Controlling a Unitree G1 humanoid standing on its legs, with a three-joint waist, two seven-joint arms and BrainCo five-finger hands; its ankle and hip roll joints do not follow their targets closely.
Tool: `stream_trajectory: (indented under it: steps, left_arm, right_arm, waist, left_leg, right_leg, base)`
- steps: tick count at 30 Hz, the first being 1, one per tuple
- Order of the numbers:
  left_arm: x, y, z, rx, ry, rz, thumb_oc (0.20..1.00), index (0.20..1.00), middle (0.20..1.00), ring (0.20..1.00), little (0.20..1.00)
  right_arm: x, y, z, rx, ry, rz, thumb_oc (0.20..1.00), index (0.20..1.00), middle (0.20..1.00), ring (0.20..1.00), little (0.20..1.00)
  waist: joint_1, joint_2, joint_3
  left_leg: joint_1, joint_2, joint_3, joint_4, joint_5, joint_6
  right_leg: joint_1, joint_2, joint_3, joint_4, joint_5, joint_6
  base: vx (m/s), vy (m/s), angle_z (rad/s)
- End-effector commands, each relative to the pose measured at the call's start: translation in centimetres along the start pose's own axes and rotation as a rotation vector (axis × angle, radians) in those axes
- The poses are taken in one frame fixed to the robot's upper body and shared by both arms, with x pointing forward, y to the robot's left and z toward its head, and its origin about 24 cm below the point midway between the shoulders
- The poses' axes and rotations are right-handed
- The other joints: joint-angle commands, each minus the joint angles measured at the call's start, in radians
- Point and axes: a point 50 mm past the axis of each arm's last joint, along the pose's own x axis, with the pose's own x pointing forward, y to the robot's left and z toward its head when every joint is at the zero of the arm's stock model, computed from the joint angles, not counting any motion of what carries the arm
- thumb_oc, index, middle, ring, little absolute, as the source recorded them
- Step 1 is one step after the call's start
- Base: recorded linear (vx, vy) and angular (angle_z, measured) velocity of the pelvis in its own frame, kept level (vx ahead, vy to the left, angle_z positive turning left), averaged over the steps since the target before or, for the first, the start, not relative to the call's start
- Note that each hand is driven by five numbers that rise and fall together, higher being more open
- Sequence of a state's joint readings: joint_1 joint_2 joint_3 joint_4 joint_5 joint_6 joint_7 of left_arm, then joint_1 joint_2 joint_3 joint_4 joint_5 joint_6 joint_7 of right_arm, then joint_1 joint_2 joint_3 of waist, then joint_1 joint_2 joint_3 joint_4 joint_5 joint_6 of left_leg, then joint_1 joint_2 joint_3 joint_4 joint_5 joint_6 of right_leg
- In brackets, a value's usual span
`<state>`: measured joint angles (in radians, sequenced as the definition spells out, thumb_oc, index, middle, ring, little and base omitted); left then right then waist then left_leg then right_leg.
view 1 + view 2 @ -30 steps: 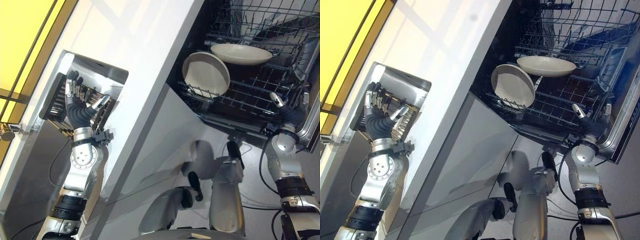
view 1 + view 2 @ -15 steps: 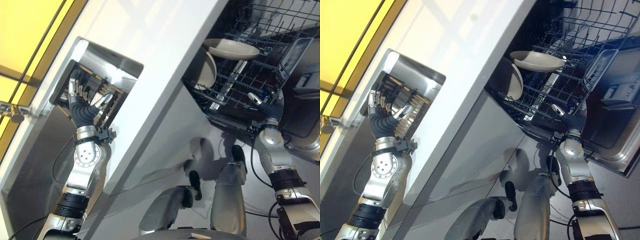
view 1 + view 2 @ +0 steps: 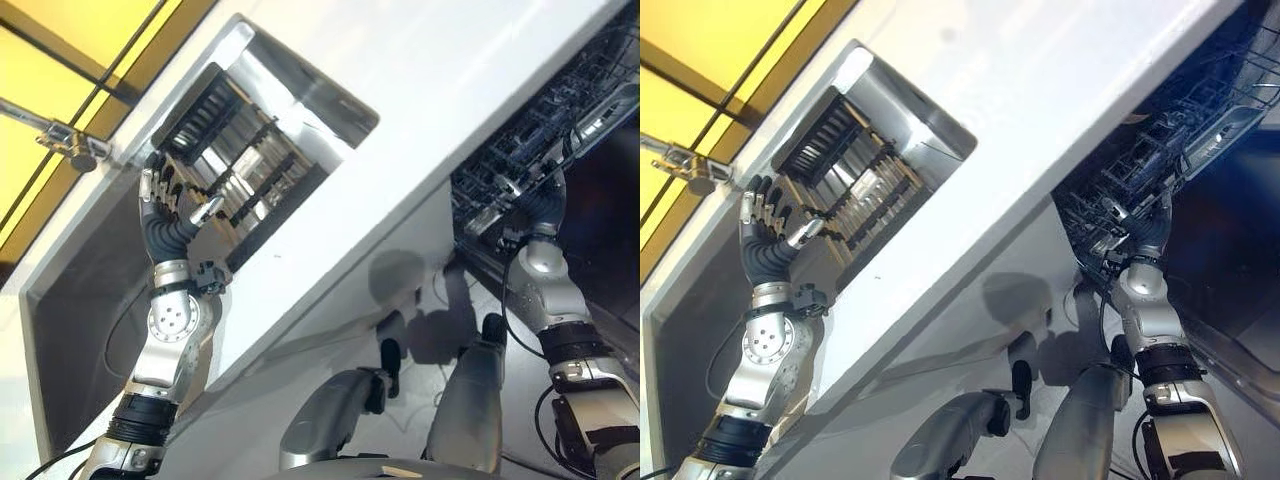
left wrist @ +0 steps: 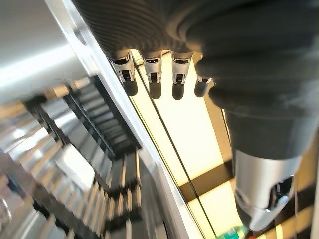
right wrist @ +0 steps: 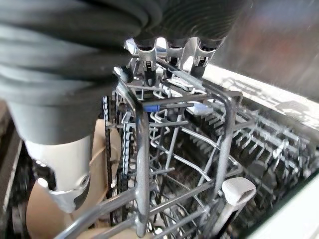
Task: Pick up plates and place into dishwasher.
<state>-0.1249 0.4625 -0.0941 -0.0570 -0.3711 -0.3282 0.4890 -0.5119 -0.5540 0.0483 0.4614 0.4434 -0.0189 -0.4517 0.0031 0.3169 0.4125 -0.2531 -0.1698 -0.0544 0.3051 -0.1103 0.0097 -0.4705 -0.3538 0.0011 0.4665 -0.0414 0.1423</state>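
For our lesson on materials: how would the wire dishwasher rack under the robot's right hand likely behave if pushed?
The rack looks like coated metal wire, so it is probably stiff and would move as one piece. Its open grid suggests it is fairly light for its size. The right hand has its fingers over the rack's top rim, and the beige plate standing inside might rattle.
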Motion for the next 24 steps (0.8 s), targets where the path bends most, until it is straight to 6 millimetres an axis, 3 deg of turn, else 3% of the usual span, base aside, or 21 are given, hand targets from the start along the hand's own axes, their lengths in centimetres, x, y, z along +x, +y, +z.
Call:
stream_trajectory:
  steps: [1,6,14,24]
  left_arm:
    - [1.5,1.5,3.1,0.019,-0.144,-0.002,1.0,1.0,1.0,1.0,1.0]
    - [1.5,1.9,3.0,0.032,-0.135,-0.023,1.0,1.0,1.0,1.0,1.0]
    - [1.6,2.5,2.9,0.029,-0.144,-0.046,1.0,1.0,1.0,1.0,1.0]
    - [1.8,2.0,2.7,-0.003,-0.143,-0.073,1.0,1.0,1.0,1.0,1.0]
  right_arm:
    - [-1.8,12.0,8.7,0.127,-0.297,0.46,1.0,1.0,1.0,1.0,1.0]
    - [-1.9,13.3,10.1,0.165,-0.328,0.506,1.0,1.0,1.0,1.0,1.0]
    - [-1.5,13.7,11.9,0.213,-0.38,0.56,1.0,1.0,1.0,1.0,1.0]
    - [-0.7,11.9,9.7,0.154,-0.316,0.439,1.0,1.0,1.0,1.0,1.0]
  waist:
    - [0.111,0.005,-0.037]
    - [0.147,-0.001,-0.053]
    - [0.162,0.001,-0.07]
    - [0.122,-0.021,-0.076]
  left_leg:
    - [-0.102,-0.039,0.005,0.126,-0.041,-0.028]
    - [-0.09,-0.05,-0.006,0.136,-0.047,-0.025]
    - [-0.087,-0.06,-0.002,0.15,-0.057,-0.023]
    - [-0.064,-0.067,0.014,0.146,-0.073,-0.006]
  right_leg:
    - [0.138,-0.062,0.037,-0.172,0.079,-0.024]
    - [0.174,-0.078,-0.003,-0.179,0.084,-0.024]
    - [0.201,-0.097,-0.028,-0.204,0.11,-0.022]
    - [0.203,-0.089,0.012,-0.236,0.154,-0.021]
  base:
    - [0.02,0.005,0.17]
    - [0.02,-0.008,0.16]
    - [-0.03,-0.009,0.11]
    - [-0.07,0.036,-0.02]
